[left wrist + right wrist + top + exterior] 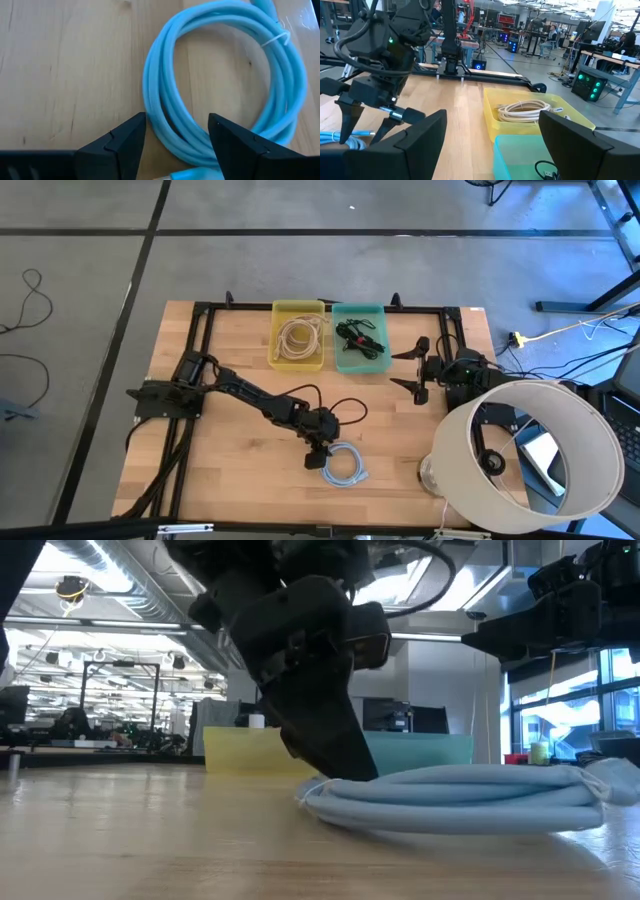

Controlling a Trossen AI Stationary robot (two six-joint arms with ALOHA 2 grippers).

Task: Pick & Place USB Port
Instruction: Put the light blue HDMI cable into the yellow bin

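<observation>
Cable coil (pixel 345 464), pale blue, lies on tabletop (pixel 230 450) near front edge, left gripper (pixel 176 131) down over it, fingers wide astride one side, grasp step pending closure; right gripper (pixel 412 371) waits wide beside bins

Coiled cable (pixel 344 465) lying on bench (pixel 230 470) near edge, left gripper (pixel 317 457) straddling its left side. Two bins (pixel 329 335) sitting side by side at far edge; right gripper (pixel 410 370) hovering right of them.

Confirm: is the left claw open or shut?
Open. The left claw straddles the blue coiled cable on the table, fingers apart either side.
</observation>
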